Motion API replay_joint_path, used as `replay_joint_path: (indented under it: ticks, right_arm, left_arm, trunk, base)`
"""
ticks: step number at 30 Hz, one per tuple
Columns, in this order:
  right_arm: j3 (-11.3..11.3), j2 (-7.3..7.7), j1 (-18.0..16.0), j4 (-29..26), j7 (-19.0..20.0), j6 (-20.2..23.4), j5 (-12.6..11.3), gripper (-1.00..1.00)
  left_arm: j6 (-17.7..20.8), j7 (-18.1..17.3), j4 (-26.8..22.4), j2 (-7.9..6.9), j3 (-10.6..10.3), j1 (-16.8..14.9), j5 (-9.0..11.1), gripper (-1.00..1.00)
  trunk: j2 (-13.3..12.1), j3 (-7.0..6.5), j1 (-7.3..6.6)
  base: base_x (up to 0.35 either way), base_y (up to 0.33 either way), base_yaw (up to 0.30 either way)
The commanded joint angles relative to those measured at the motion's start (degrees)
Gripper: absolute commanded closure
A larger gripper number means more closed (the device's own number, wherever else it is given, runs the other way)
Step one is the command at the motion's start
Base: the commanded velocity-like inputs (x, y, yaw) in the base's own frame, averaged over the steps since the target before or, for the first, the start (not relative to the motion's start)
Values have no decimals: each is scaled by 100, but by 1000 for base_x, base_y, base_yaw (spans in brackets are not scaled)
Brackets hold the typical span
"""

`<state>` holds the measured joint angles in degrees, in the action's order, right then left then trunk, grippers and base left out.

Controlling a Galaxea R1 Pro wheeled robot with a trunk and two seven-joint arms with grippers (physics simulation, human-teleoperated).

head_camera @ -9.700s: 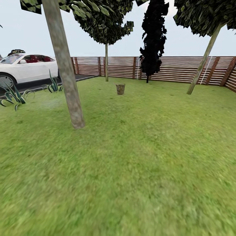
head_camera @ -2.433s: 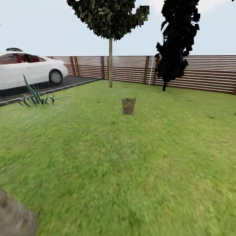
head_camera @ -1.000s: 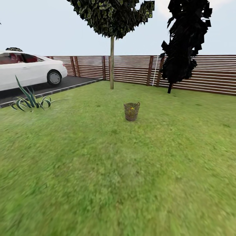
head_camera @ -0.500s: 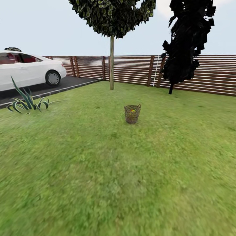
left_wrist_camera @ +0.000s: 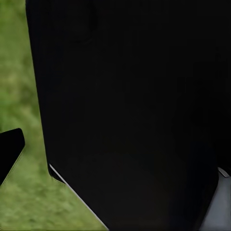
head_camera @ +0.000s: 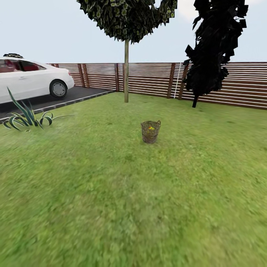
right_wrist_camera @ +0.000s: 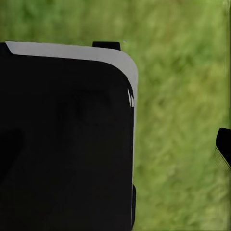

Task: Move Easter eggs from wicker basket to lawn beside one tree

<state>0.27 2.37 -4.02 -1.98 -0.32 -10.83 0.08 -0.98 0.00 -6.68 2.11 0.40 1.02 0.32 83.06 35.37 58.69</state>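
Note:
The wicker basket [head_camera: 150, 132] stands upright on the lawn [head_camera: 122, 200] a few metres ahead, near the middle of the head view. A bit of yellow and red from the Easter eggs [head_camera: 150, 128] shows through its open top; how many lie inside I cannot tell. A slim pale tree [head_camera: 126, 74] rises beyond the basket near the fence. In the left wrist view, a dark fingertip [left_wrist_camera: 9, 153] shows at the edge over grass beside a black robot part. The right wrist view has a dark fingertip [right_wrist_camera: 223, 147] over grass. Neither view shows whether the jaws are open or shut.
A dark leafy tree [head_camera: 211, 52] stands at the back right before the slatted wooden fence [head_camera: 155, 78]. A white car [head_camera: 29, 79] is parked on the asphalt driveway [head_camera: 70, 95] at left, with a spiky plant [head_camera: 25, 118] by the kerb. Open grass stretches between me and the basket.
The camera has rolled forward across the lawn: the near trunk has dropped out of view, and the basket looks larger and lower. Nothing in the garden has moved.

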Motion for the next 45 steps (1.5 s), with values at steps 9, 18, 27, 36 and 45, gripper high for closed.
replay_joint_path:
  ticks: [9,18,27,36,45]
  right_arm:
    - [9,-11,-3,2,-3,-22,17,-100]
    - [0,-17,-3,-4,-3,-24,21,-100]
    - [17,-25,-3,5,-3,-16,9,-100]
    - [17,-26,-3,5,-3,-24,9,-100]
    - [17,-26,-3,5,-3,-24,9,-100]
  left_arm:
    - [-7,-1,-9,0,4,3,3,-100]
    - [-8,-1,-9,0,4,3,3,-100]
    - [-8,0,-9,5,4,3,3,-100]
    - [-7,0,-9,9,4,3,3,-100]
    - [-7,0,-9,4,4,3,3,-100]
  trunk:
    - [2,4,3]
    - [2,4,3]
    - [2,4,3]
    - [2,4,3]
    - [2,4,3]
  base:
    - [335,0,0]
    - [335,0,0]
    - [335,0,0]
    - [335,0,0]
    - [335,0,0]
